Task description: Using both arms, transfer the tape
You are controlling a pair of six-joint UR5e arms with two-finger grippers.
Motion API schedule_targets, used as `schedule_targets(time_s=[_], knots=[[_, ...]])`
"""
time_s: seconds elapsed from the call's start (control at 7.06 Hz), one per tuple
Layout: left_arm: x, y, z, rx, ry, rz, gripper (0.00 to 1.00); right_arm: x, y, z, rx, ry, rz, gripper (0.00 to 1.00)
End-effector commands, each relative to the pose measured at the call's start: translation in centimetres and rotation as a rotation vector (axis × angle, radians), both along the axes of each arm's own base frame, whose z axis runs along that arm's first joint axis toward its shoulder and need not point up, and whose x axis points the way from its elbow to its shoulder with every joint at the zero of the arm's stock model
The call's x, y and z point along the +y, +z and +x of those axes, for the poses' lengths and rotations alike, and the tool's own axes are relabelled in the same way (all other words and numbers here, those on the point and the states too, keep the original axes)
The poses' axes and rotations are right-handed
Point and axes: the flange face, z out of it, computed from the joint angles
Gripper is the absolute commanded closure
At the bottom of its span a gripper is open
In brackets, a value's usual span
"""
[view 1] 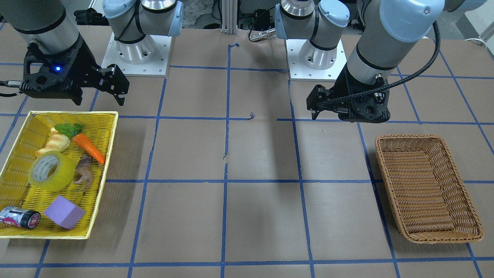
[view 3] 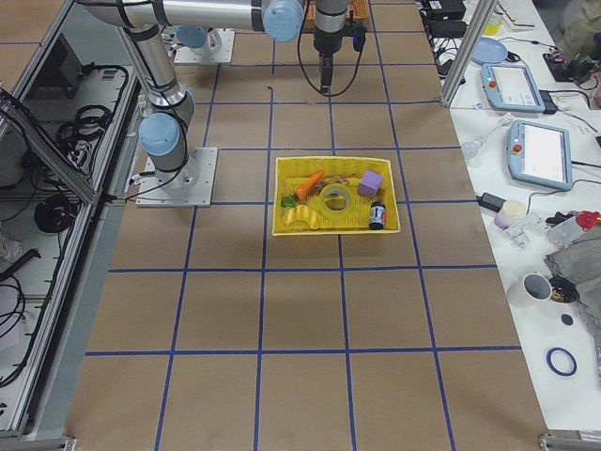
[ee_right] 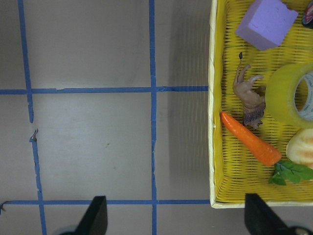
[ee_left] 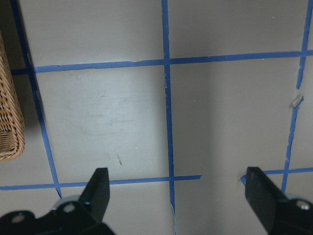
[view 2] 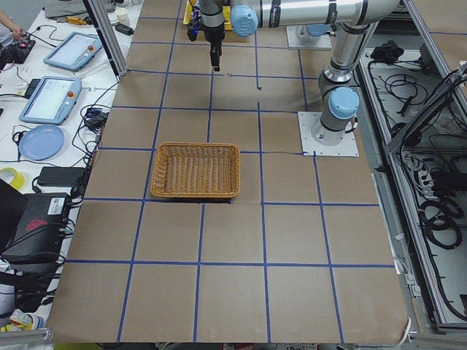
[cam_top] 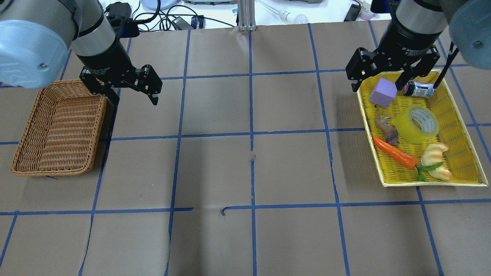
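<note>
The tape (cam_top: 418,124), a fat yellow roll with a pale core, lies in the yellow tray (cam_top: 429,183) on the table's right side. It also shows in the front view (view 1: 52,171) and, partly, in the right wrist view (ee_right: 293,95). My right gripper (cam_top: 378,86) is open and empty, above the tray's far left corner and clear of the tape. In the right wrist view (ee_right: 176,203) it looks down on the tray's edge (ee_right: 212,122). My left gripper (cam_top: 134,99) is open and empty, above the table beside the wicker basket (cam_top: 23,168).
The tray also holds a purple block (cam_top: 382,93), a small dark-capped can (cam_top: 420,90), a toy animal (cam_top: 385,130), a carrot (cam_top: 395,153) and a bread piece (cam_top: 435,159). The brown wicker basket (view 1: 428,185) holds nothing. Blue tape lines grid the brown table.
</note>
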Motion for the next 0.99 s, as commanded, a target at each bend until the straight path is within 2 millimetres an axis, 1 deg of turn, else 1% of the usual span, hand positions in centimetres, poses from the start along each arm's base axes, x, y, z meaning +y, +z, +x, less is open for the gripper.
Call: schedule_targets(time_s=[0.0, 0.85], knots=[[0.03, -0.01, -0.14, 0.008, -0.001, 0.000, 0.00, -0.03, 0.14, -0.03, 0.003, 0.000, -0.003, 0.00], [-0.18, -0.71, -0.05, 0.007, 0.001, 0.013, 0.00, -0.19, 0.21, -0.13, 0.005, -0.001, -0.010, 0.00]])
